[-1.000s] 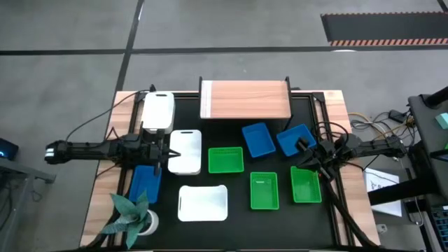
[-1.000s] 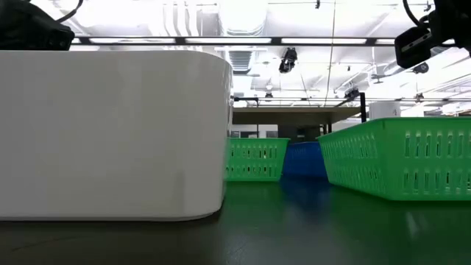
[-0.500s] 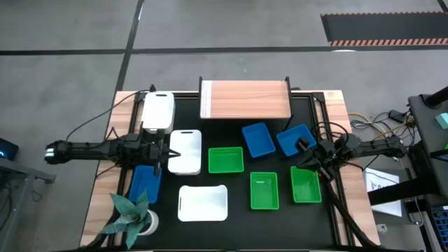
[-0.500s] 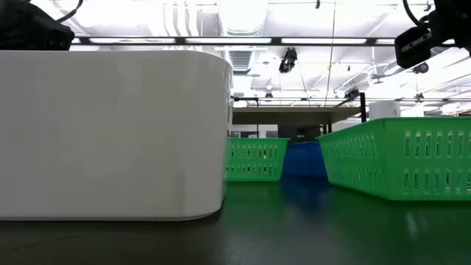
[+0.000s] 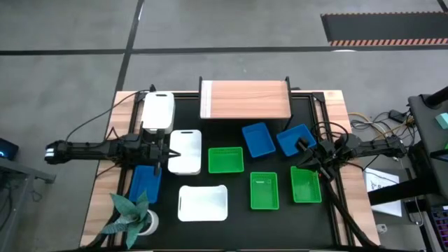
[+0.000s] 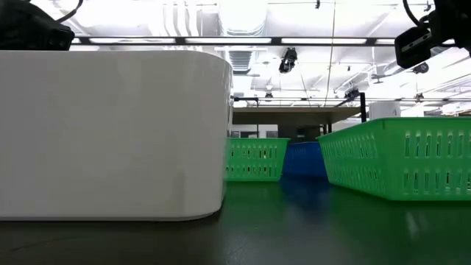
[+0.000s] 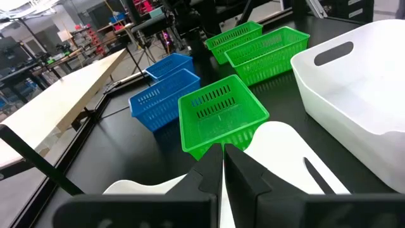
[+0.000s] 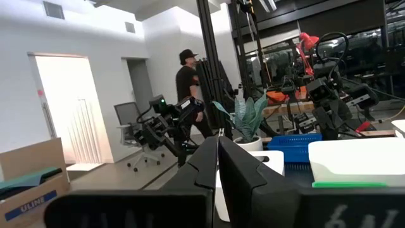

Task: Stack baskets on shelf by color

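I'm holding both end effectors closed and empty. Left end effector (image 5: 166,152) is hovering at the edge of a white basket (image 5: 185,151), whose long axis is running toward the shelf (image 5: 246,99). Right end effector (image 5: 306,155) is sitting between the blue basket (image 5: 294,138) and green basket (image 5: 305,185).

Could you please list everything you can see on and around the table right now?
White baskets: three, white, left half of the table; one at the back left, one in the middle, one near the front.
Blue baskets: three, blue; two right of centre before the shelf, one at the left under the left arm.
Green baskets: three, green, centre to right.
Shelf: one, light wood, back centre, bare.
Plant: one, green, front left corner.
Person: one, dark clothes, in the room beyond.
Left gripper: shut, over the middle white basket.
Right gripper: shut, between the right blue basket and the right green basket.
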`<act>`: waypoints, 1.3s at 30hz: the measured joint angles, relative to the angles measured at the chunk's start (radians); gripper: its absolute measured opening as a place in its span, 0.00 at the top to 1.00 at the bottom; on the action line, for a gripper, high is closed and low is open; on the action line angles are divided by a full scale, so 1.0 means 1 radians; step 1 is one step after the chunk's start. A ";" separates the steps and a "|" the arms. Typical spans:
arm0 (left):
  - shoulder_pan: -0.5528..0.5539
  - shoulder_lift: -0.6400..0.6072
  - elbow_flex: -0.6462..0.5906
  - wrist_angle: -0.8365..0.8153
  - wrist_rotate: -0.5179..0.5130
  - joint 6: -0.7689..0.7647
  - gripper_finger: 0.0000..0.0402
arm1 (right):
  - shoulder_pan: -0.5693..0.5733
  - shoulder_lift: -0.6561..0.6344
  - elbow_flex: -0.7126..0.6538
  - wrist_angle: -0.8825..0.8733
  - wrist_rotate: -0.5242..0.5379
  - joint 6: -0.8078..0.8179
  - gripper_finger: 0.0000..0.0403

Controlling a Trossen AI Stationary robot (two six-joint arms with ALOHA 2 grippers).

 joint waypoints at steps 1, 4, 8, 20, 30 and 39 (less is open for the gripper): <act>0.000 0.000 0.000 0.000 0.000 0.000 1.00 | 0.000 0.000 0.000 0.000 0.000 0.000 0.98; 0.000 0.000 0.000 0.000 0.000 0.000 1.00 | 0.000 0.000 0.000 0.000 0.000 0.000 0.98; 0.000 0.000 0.000 0.000 0.000 0.000 1.00 | 0.000 0.000 0.000 0.000 0.000 0.000 0.98; 0.000 0.000 0.000 0.000 0.000 0.000 1.00 | 0.000 0.000 0.000 0.000 0.000 -0.001 0.98; 0.000 0.000 0.000 0.000 0.000 0.000 1.00 | 0.000 0.000 0.000 0.000 0.001 -0.307 0.98; 0.000 0.000 0.000 0.000 0.000 0.000 1.00 | 0.000 0.000 0.000 0.000 0.002 -0.291 0.98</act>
